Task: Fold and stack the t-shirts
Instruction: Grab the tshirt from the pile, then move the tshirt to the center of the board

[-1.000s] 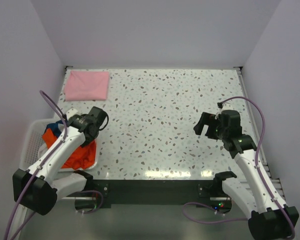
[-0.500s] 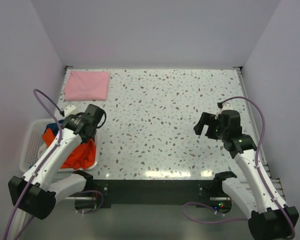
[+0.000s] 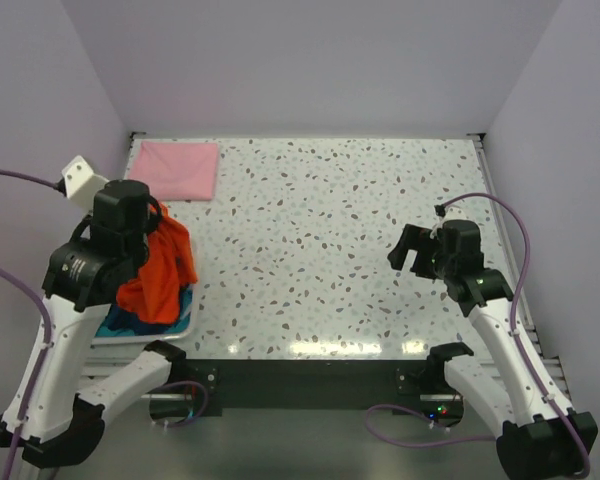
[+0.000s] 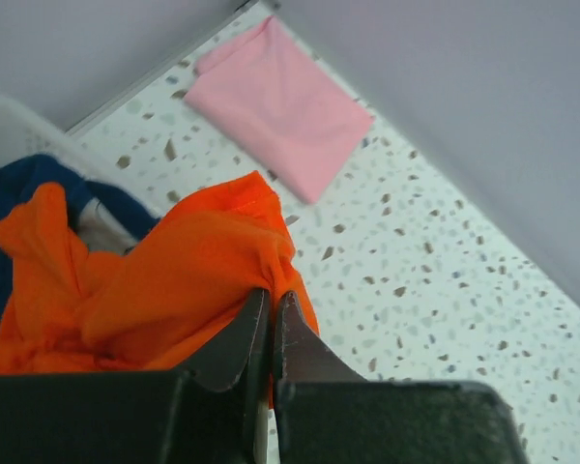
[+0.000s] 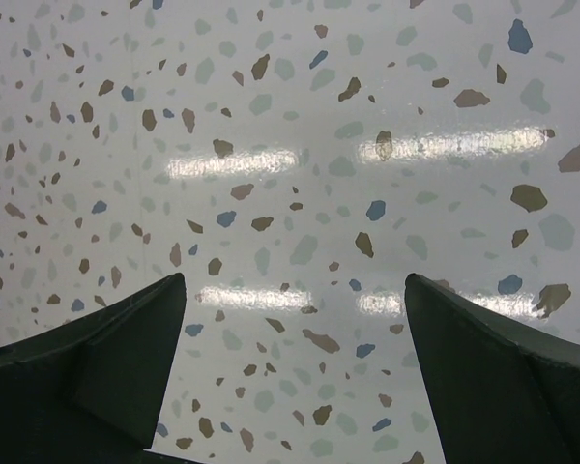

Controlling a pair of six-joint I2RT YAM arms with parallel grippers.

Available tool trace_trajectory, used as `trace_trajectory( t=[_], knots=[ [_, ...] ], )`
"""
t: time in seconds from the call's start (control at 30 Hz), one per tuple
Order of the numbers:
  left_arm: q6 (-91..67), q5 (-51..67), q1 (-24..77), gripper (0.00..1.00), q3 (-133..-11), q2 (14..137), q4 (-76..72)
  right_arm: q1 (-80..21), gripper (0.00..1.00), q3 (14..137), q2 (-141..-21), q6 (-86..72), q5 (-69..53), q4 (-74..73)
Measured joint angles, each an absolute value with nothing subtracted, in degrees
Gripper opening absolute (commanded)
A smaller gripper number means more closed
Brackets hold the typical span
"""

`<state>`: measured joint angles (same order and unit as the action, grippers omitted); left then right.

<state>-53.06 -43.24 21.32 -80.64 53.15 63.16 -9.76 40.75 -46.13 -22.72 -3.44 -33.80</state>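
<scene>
**Left arm holding the orange-red t-shirt above the basket; right arm idle over the table**

The left gripper (image 4: pixel 271 295) is closed on a bunched fold of the orange-red t-shirt (image 3: pixel 160 275). In the left wrist view its two fingers press together with the cloth pinched between their tips. The rest of the garment hangs crumpled below the raised wrist, draping down toward the white basket (image 3: pixel 140 337) at the near left edge of the table (image 3: pixel 330 250). Beneath and beside the orange-red cloth, a dark blue t-shirt (image 4: pixel 24 184) lies in the basket. From above, a little teal cloth also shows there, at the basket's near edge.

The pink t-shirt (image 3: pixel 174 170) lies flat on the table in the far left corner, folded into a neat rectangle. It is well apart from the basket and from the right arm.

The right gripper (image 3: pixel 410 250) hovers over the right half of the table. Its fingers are spread wide, and the right wrist view shows only bare speckled tabletop between them. It holds nothing and touches no cloth.
</scene>
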Motion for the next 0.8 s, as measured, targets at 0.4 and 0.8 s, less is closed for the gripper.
trace_trajectory(
  t=[0.4,0.8],
  knots=[
    [-38.83,-25.85,21.28,0.0,-94.85,59.66,43.11,-9.76,0.99,40.75,-46.13,-22.9,-0.69,-34.11],
    [-36.16,-7.6,29.02,0.0,-99.29,82.24,30.61,-9.76,0.99,41.15,-40.27,-24.75,9.58,-37.52]
  ],
)
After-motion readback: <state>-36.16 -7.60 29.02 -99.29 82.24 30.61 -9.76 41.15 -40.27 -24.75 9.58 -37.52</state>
